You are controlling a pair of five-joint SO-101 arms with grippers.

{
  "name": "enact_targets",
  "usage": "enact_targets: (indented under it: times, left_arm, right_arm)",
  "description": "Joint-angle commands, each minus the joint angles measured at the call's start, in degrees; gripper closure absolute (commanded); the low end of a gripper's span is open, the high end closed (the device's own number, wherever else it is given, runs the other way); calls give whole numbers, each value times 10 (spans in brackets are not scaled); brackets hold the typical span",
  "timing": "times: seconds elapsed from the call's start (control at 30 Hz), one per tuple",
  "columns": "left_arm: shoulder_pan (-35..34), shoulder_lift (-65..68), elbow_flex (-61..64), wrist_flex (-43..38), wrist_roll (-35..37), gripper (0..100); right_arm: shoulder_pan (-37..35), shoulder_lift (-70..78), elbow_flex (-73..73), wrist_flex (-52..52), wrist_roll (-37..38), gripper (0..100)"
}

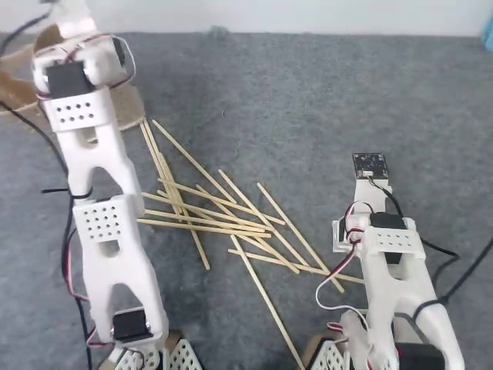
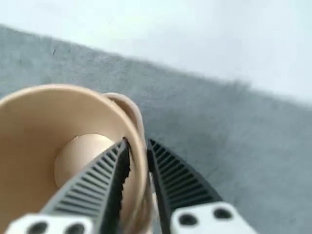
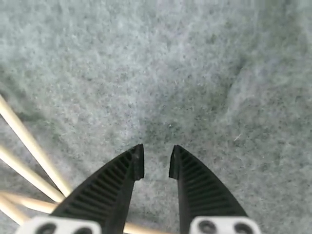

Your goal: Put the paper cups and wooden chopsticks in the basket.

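Up close, the left hand [image 2: 139, 146] pinches the wall of a cup [image 2: 44, 126], partly cut off, while the right hand [image 3: 156, 163] hangs slightly spread near chopsticks [image 3: 29, 141].

the paper cup [image 2: 48, 141] is blurred and cut off at the left wrist view's edge. in the high view the left arm [image 1: 88, 154] covers most of a brown thing [image 1: 14, 86]; basket or not, i cannot tell. the chopsticks [image 3: 29, 141] run past the right wrist view's edge.
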Motion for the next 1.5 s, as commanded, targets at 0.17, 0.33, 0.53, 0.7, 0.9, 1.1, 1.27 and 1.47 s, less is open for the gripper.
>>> enact_targets:
  times: [0.17, 0.33, 0.53, 0.7, 0.9, 1.1, 1.27, 1.47]
  left_arm:
    - [78, -123, -20, -22, 49, 988]
    - [139, -149, -19, 0, 24, 988]
    - [224, -135, -18, 68, -68, 988]
    - [252, -132, 9, 112, -79, 988]
    - [276, -140, 100, 103, -113, 988]
    - [324, -142, 115, 110, -104, 988]
    - [356, -136, 116, 108, -57, 988]
    - [397, -135, 122, 101, -7, 988]
  right_arm:
    - [-4, -13, 3, -9, -6, 900]
    - [-2, -13, 3, -9, -18, 900]
    - [0, -13, 3, -17, -39, 898]
    - [0, -12, 3, -17, -40, 901]
    - [0, -12, 3, -17, -40, 901]
    - [0, -12, 3, -19, -41, 901]
    - [0, -12, 3, -19, -41, 902]
    - [0, -12, 3, -16, -41, 902]
